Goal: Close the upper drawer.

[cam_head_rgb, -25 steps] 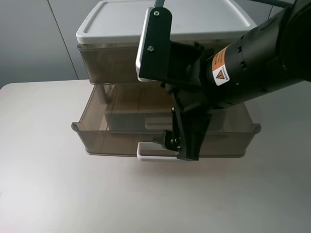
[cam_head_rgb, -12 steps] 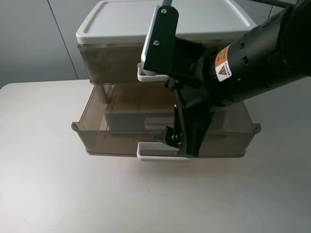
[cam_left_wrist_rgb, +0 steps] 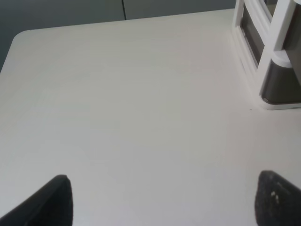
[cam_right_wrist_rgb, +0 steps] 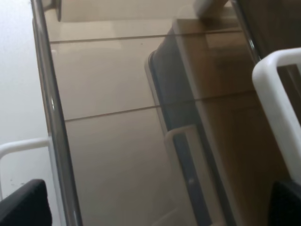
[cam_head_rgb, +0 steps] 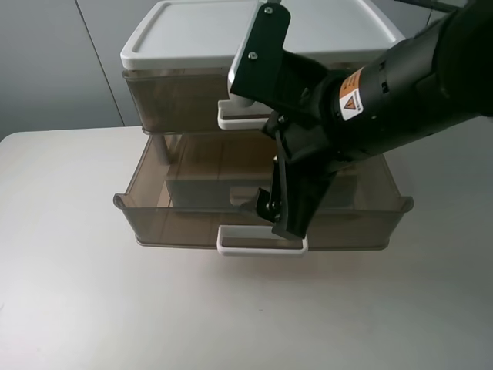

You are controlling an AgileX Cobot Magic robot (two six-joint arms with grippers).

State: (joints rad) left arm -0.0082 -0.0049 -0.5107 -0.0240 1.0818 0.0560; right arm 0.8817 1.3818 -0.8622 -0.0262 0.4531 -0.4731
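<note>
The upper drawer (cam_head_rgb: 173,100) sits under the cabinet's white top (cam_head_rgb: 192,35). Its front looks about level with the top's edge, and its white loop handle (cam_head_rgb: 237,119) shows beside my right arm. That handle also shows in the right wrist view (cam_right_wrist_rgb: 275,92). My right gripper (cam_head_rgb: 286,220) is open and empty. It hangs over the pulled-out lower drawer (cam_head_rgb: 177,216), a little below and in front of the upper handle, touching nothing. In its wrist view the gripper (cam_right_wrist_rgb: 155,202) looks down into the lower drawer. My left gripper (cam_left_wrist_rgb: 164,197) is open over bare table.
The lower drawer stands well out, with a white handle (cam_head_rgb: 258,247) and the closed bottom drawer's front showing through its clear floor. That front also shows in the right wrist view (cam_right_wrist_rgb: 188,141). A cabinet corner (cam_left_wrist_rgb: 277,70) is at the edge of the left wrist view. The pale table (cam_head_rgb: 69,293) surrounds the cabinet.
My right arm has turned a little, uncovering more of the upper drawer's white handle. The drawers have not visibly moved.
</note>
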